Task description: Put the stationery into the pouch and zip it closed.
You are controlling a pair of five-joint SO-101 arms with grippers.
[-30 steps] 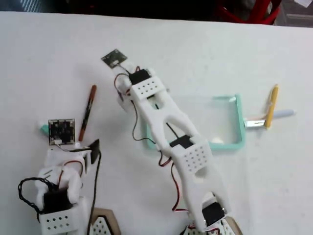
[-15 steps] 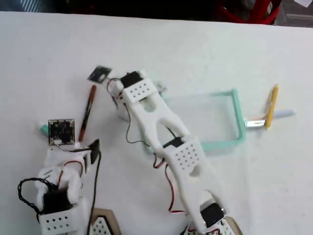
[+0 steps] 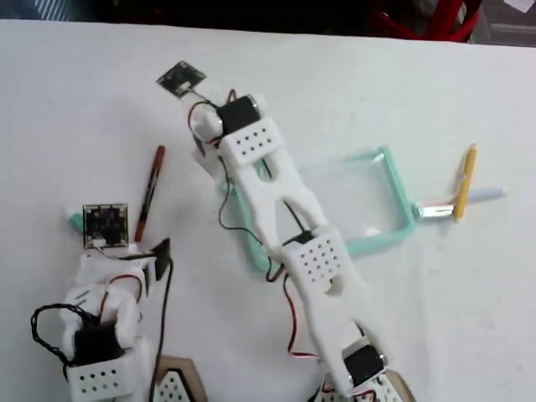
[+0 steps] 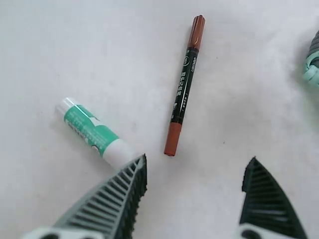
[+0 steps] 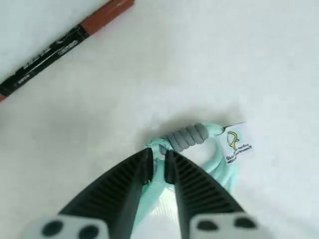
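high view / pouch: clear, teal-edged pouch (image 3: 399,188) lies flat and skewed mid-table (image 3: 67,100); looks empty.
high view / stationery: marker (image 3: 149,194) at 9 o'clock of the pouch, apart from it. Glue stick (image 3: 75,222) at 8 o'clock of the marker, partly under the left arm (image 3: 100,335). Yellow pen (image 3: 463,182) and pale pen (image 3: 487,194) at 3 o'clock, just beside the pouch end.
high view / obstruction: right arm (image 3: 276,193) lies across the pouch, over its 9 o'clock end.
left wrist view / left gripper (image 4: 197,162): released, jaws wide, nothing held; glue stick near one jaw tip, marker just beyond.
right wrist view / right gripper (image 5: 158,153): clenched on the teal zip pull (image 5: 187,135) beside its grey wrap.
risk 1: nothing pins the pouch, so a tug likely drags the whole pouch instead of running the slider.
risk 2: the pinch on the thin cord is narrow and may slip.
risk 3: closing the zip now shuts out all the stationery.
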